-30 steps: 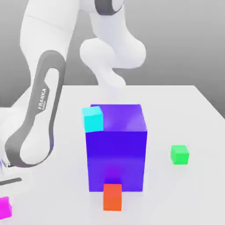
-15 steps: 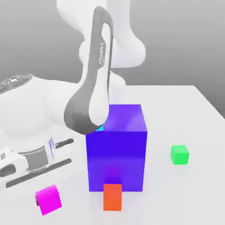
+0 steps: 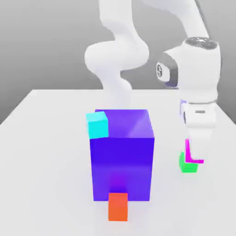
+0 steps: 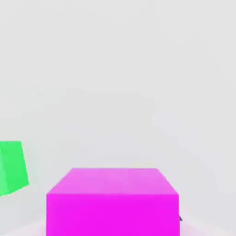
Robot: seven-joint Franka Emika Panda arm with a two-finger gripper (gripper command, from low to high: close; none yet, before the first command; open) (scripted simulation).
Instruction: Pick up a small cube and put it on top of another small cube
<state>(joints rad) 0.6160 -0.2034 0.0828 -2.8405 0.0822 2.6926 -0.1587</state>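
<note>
Magenta cube [image 4: 113,214] is picked up, clamped in the closed gripper [image 3: 199,154]. Aligning, lowering and releasing it onto the green cube [image 3: 189,168] apparently remain.

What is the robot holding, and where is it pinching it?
The small magenta cube. The gripper grips it by its sides.

Simulated robotics test scene, rendered rather than photographed. A white robot arm [image 3: 198,69] works over a plain pale tabletop [image 3: 55,152] set with flat-coloured blocks [image 3: 122,161]; the backdrop is a featureless grey gradient.
</note>
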